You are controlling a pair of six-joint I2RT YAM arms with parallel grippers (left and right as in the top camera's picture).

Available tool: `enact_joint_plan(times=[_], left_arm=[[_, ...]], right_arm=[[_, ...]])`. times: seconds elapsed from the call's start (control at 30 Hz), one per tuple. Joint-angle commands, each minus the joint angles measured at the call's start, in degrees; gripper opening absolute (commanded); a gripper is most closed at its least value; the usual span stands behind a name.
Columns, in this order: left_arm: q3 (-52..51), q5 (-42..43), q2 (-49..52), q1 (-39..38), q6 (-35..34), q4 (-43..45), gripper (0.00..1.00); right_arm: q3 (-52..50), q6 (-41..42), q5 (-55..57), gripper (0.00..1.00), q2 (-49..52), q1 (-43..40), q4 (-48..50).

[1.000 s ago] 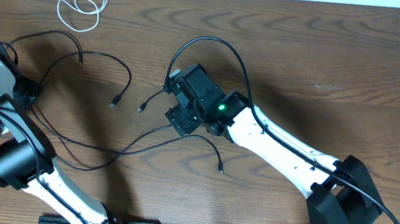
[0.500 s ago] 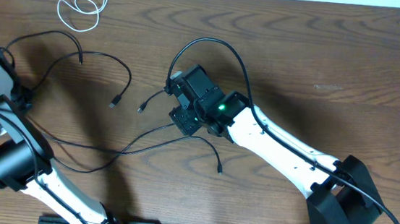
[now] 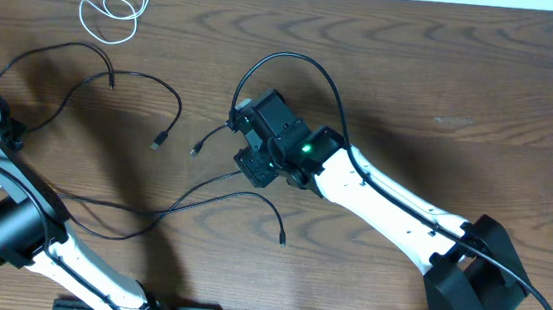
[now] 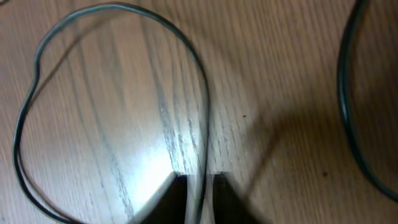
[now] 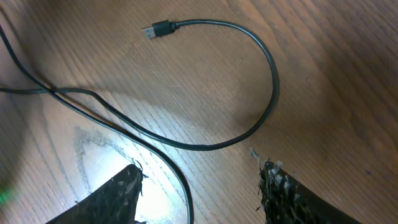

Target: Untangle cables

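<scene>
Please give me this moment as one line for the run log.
left jaws: shut on black cable | right jaws: open, black strand between them | white cord: coiled apart | untangling: not finished

wood-grain table, rubbery cords, plastic arm shells
table [image 3: 484,83] brown wood grain, smooth, low satin sheen under the light; black cables [image 3: 142,81] matt rubbery sheath, plugs matt black plastic with metal-looking tips; white cord [image 3: 113,10] smooth, slightly glossy; right arm [image 3: 383,199] glossy white plastic shell, matt black housings; right gripper [image 5: 199,167] fingers [image 5: 286,193] black, rough speckled facing.
</scene>
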Motion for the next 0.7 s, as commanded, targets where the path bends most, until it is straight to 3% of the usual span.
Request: enact_joint_plan(times=[0.0,0.07,0.1,0.4,0.67], left_arm=[[1.0,-1.4,0.5,0.1,0.1,0.0,0.65],[1.2,-0.4,0.2,0.1,0.1,-0.2,0.86],[1.2,-0.2,-0.2,0.1,-0.3,-0.2,0.89],[1.4,0.4,-8.7,1.2,-4.7,-0.7,0.91],[-0.7,-0.9,-8.0,10.3,-8.5,-4.2,0.91]], right_arm=[[0.9,-0.5,-0.3,0.61,0.0,0.0,0.0],[0.9,-0.5,-0.3,0.63,0.0,0.0,0.0],[0.9,-0.5,-0.3,0.64,0.0,0.0,0.0],[0.9,-2.1,-0.1,0.68,0.0,0.0,0.0],[0.9,-2.0,-0.1,0.69,0.0,0.0,0.0]])
